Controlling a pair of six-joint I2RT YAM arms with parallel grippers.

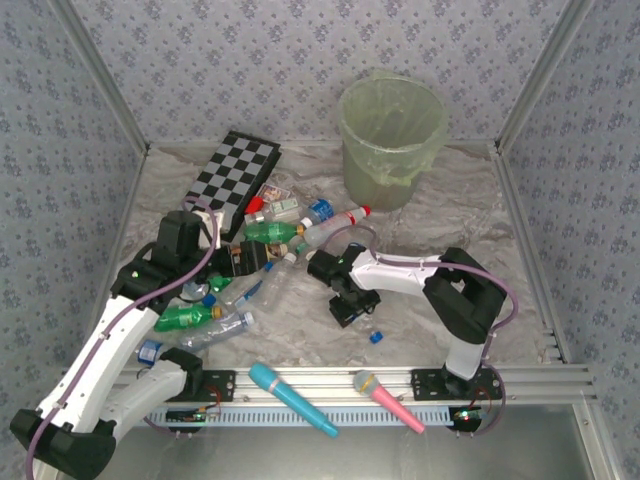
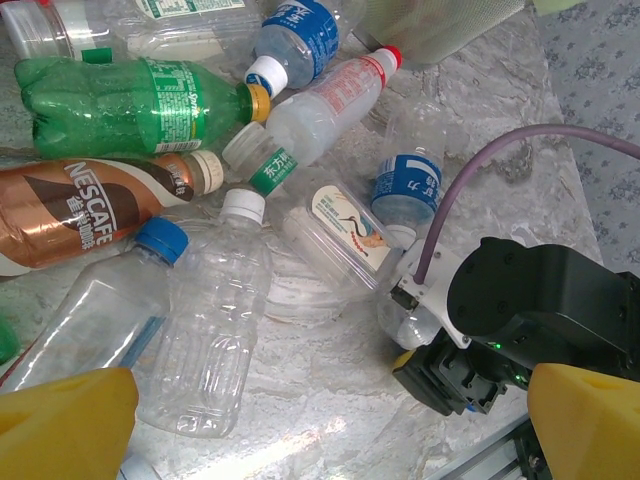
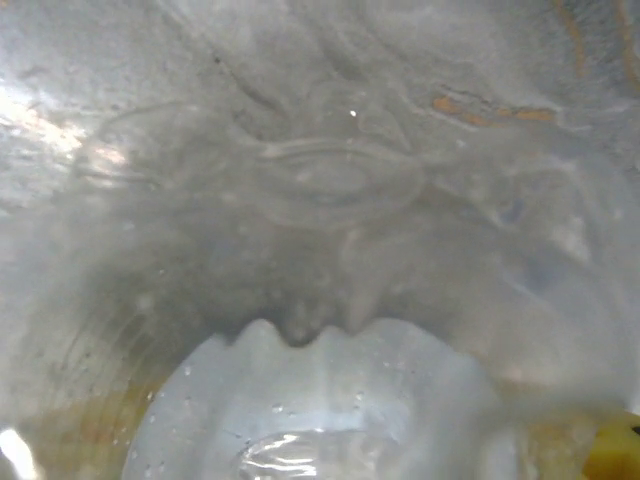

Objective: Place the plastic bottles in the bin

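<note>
Several plastic bottles [image 1: 262,262] lie heaped left of the table's middle: a green one [image 2: 130,105], a brown Nescafe one [image 2: 90,205] and clear ones [image 2: 215,320]. My left gripper [image 1: 240,258] hovers over the heap, open, its yellow fingers [image 2: 590,425] wide apart. My right gripper [image 1: 345,298] points down at the heap's right edge. A clear bottle [image 3: 320,400] sits between its jaws, its ribbed base close to the camera; the same bottle [image 2: 415,320] shows under that gripper in the left wrist view. Whether the jaws clamp it is unclear. The bin [image 1: 392,140], pale green, stands at the back.
A checkerboard [image 1: 235,175] lies at the back left. The clear bottle at the right gripper has a blue cap. A cyan microphone [image 1: 290,398] and a pink one [image 1: 388,400] lie on the front rail. Patterned walls close in three sides.
</note>
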